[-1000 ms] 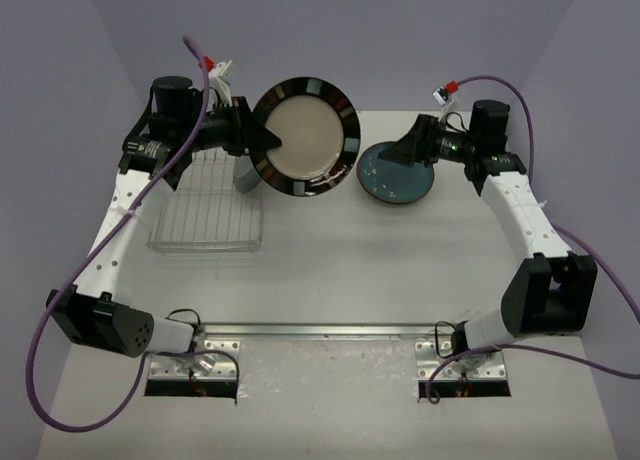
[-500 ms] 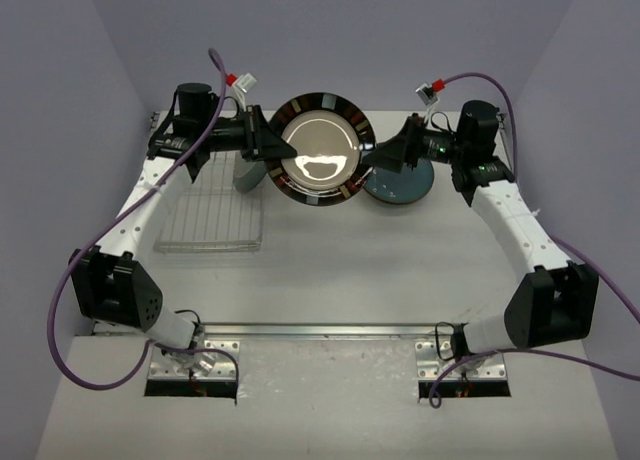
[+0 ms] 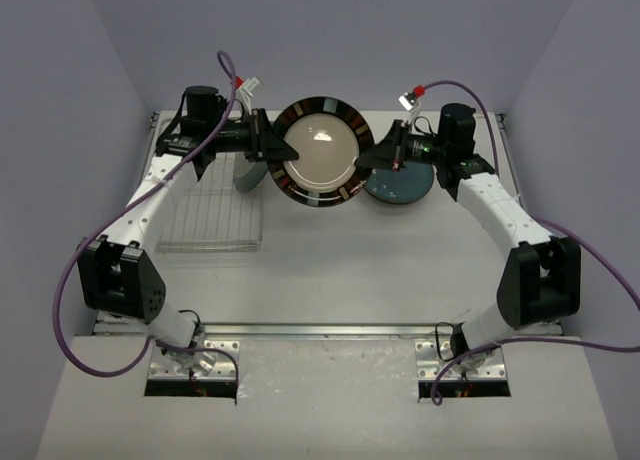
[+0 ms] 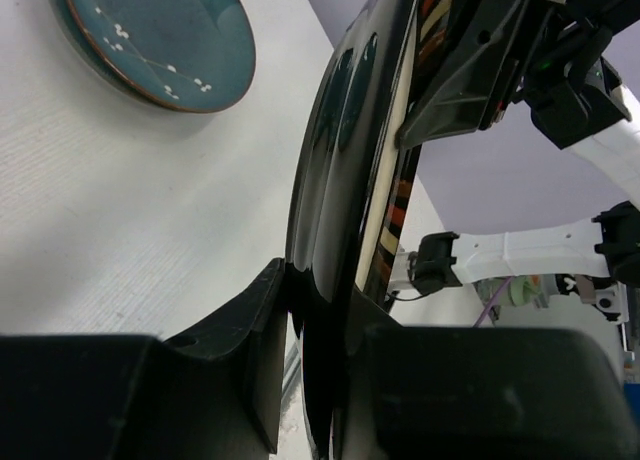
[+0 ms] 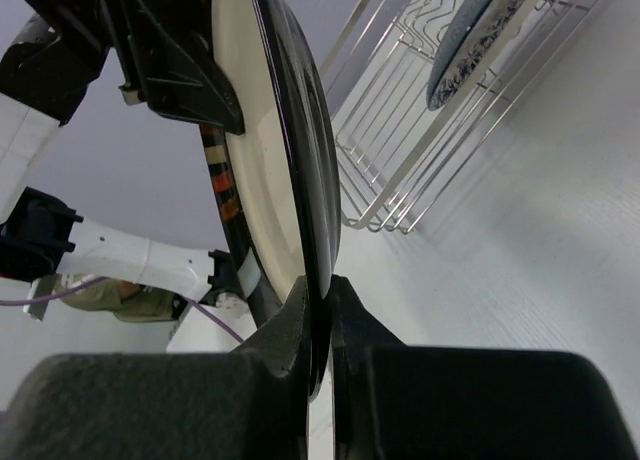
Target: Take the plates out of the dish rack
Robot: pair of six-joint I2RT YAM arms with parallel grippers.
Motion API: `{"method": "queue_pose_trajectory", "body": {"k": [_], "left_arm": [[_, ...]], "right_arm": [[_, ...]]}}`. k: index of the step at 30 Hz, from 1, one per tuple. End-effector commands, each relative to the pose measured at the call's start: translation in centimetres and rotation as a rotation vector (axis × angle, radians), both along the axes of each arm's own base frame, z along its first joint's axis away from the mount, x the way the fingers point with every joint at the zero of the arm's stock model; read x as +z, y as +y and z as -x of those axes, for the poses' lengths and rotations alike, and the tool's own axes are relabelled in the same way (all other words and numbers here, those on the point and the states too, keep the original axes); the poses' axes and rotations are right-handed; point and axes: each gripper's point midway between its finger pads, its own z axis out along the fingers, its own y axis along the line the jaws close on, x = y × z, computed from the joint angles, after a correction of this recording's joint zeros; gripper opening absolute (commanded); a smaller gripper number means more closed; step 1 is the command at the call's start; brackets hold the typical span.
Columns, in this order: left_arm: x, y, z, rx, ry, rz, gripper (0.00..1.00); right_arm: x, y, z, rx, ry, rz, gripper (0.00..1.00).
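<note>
A plate with a cream middle and a dark rim of coloured blocks (image 3: 320, 152) hangs on edge above the table's back. My left gripper (image 3: 272, 148) is shut on its left rim, and my right gripper (image 3: 366, 158) is shut on its right rim. In the left wrist view the dark rim (image 4: 340, 180) runs between that gripper's (image 4: 320, 320) jaws. The right wrist view shows the rim (image 5: 300, 150) pinched in that gripper (image 5: 322, 300). A teal plate (image 3: 408, 187) lies flat on the table. One grey-blue plate (image 3: 244, 176) stands in the dish rack (image 3: 205, 220).
The wire rack (image 5: 430, 110) sits at the left of the table with its near bars bare. The teal plate (image 4: 160, 35) lies just under and behind my right gripper. Purple cables loop above both wrists.
My left arm carried the dark-rimmed plate to the right. My right gripper left the teal plate, reached the held plate's right rim and shut on it.
</note>
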Motion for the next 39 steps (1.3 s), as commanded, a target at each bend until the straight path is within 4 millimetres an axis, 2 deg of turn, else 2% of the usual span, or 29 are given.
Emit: {"method": "queue_pose_trajectory", "body": {"k": [1, 5, 6, 7, 11, 14, 17, 21, 24, 29, 36, 39], "left_arm": [[3.1, -0.6, 0.6, -0.032, -0.111, 0.025, 0.11], [2.0, 0.1, -0.5, 0.043, -0.103, -0.033, 0.84], [1.8, 0.4, -1.0, 0.074, -0.106, -0.054, 0.95], [1.4, 0.9, -1.6, 0.115, -0.106, -0.084, 1.00], [0.6, 1.8, -2.6, 0.186, -0.096, -0.136, 1.00], [0.2, 2.9, -3.7, 0.257, -0.089, -0.179, 1.00], [0.9, 4.3, -4.8, 0.336, -0.121, -0.229, 1.00], [1.6, 6.4, -6.0, 0.459, -0.156, -0.307, 1.00], [2.2, 7.0, -5.9, 0.484, -0.178, -0.323, 1.00], [3.0, 7.4, -5.4, 0.502, -0.204, -0.322, 1.00], [3.0, 7.5, -5.0, 0.500, -0.210, -0.329, 1.00], [2.7, 7.5, -5.1, 0.499, -0.205, -0.331, 1.00]], "right_arm": [[2.0, 0.5, 0.5, 0.048, -0.086, -0.040, 0.00], [1.4, -0.3, 0.0, 0.015, -0.035, -0.049, 0.00], [1.2, -0.7, -0.3, -0.002, -0.015, -0.055, 0.00], [0.8, -1.3, -0.6, -0.023, 0.014, -0.064, 0.00], [0.0, -4.0, -1.9, -0.088, 0.097, -0.111, 0.00], [-0.9, -7.3, -3.2, -0.159, 0.171, -0.147, 0.00], [-1.8, -9.4, -3.8, -0.209, 0.190, -0.149, 0.00], [-4.3, -12.7, -5.7, -0.306, 0.267, -0.103, 0.00], [-6.8, -15.1, -7.5, -0.392, 0.288, -0.032, 0.00], [-9.6, -16.8, -9.3, -0.429, 0.364, -0.022, 0.00], [-12.5, -17.7, -11.0, -0.456, 0.414, 0.019, 0.00], [-14.5, -18.0, -11.2, -0.463, 0.449, 0.040, 0.00]]}}
